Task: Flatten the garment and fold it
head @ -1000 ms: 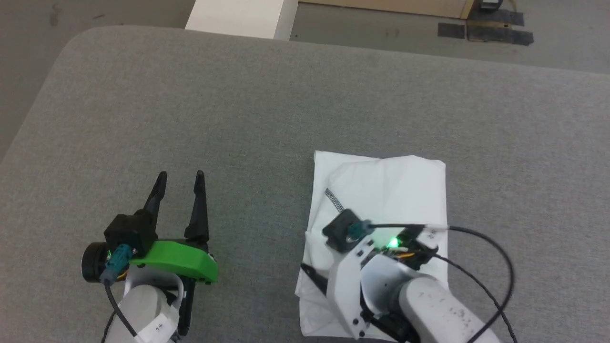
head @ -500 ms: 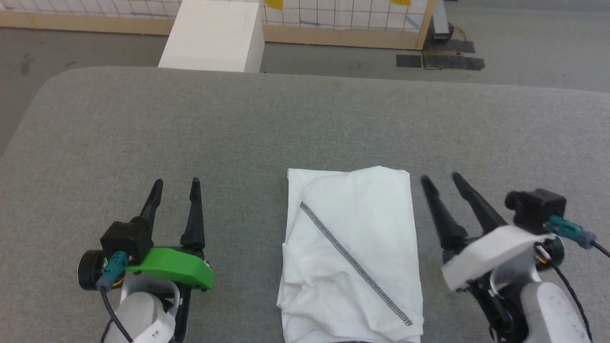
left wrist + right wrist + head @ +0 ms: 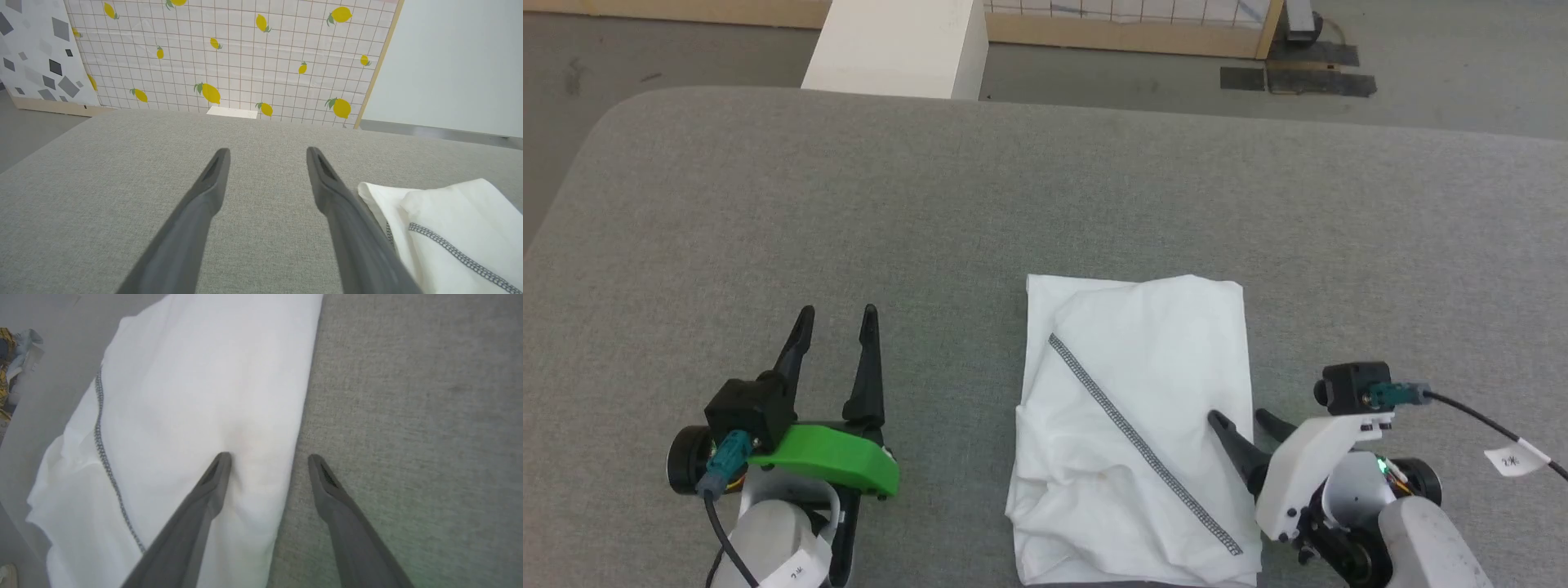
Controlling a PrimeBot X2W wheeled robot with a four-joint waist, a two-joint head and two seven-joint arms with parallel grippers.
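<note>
The garment (image 3: 1135,425) lies folded into a white rectangle on the grey table, a grey zigzag seam (image 3: 1143,445) running diagonally across it. In the left wrist view the garment (image 3: 449,232) lies at the lower right. My left gripper (image 3: 837,314) rests open over bare table, well to the garment's left, and the left gripper (image 3: 267,153) has nothing between its fingers. My right gripper (image 3: 1241,418) is open at the garment's right edge. In the right wrist view the right gripper (image 3: 267,459) straddles that edge of the garment (image 3: 196,408): one finger over cloth, the other over the table.
The grey padded table (image 3: 1013,196) has rounded far corners and room on all sides of the garment. A white box (image 3: 898,49) stands on the floor beyond the far edge. A lemon-patterned grid panel (image 3: 245,57) stands behind the table.
The right arm lifted off the garment, swung out to the right, then came back in low to the garment's right edge. The head camera shifted. The left gripper held still.
</note>
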